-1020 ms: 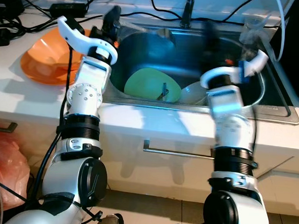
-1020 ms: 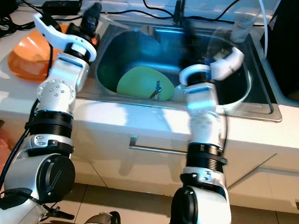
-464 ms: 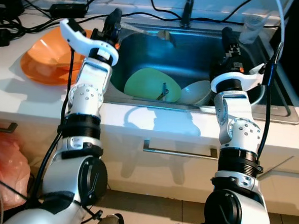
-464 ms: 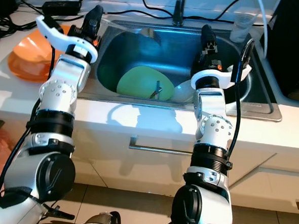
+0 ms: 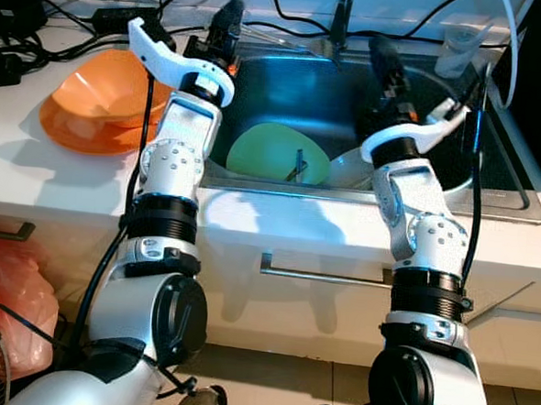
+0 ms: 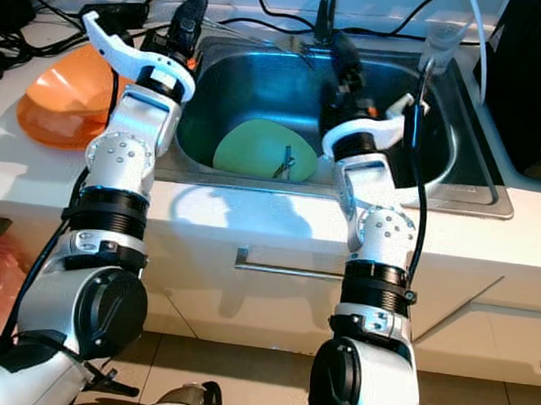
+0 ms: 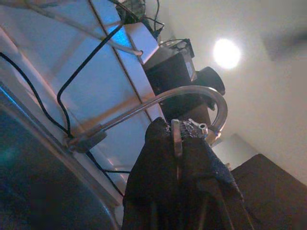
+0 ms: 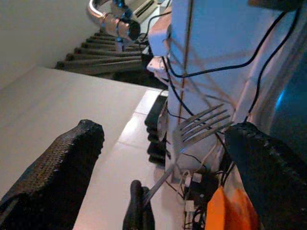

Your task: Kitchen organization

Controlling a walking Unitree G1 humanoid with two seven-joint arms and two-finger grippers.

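Reaching over the steel sink [image 5: 491,193], both silver arms stretch up from the white worktop [image 5: 61,167] edge. The right pincer [image 5: 386,67] hangs above the middle of the basin, near the back wall below the tap [image 5: 340,23]; its wrist view shows the 2 black fingers [image 8: 57,163] spread well apart, with a fork [image 8: 201,125] standing between them, tines up, its handle running down to the left pincer's fingers, which grip it. Down in the basin, a green plate [image 5: 274,152] lies flat with a small dark utensil [image 5: 297,164] resting on it, and a white bowl [image 5: 351,168] sits just beside it, both below the right pincer and apart from it. The left pincer [image 5: 228,21] rises at the sink's left rim, fingers pressed together, pointing toward the curved tap [image 7: 192,93]. Orange bowls [image 5: 98,100] sit stacked on the worktop to the left, near black cables [image 5: 107,14].
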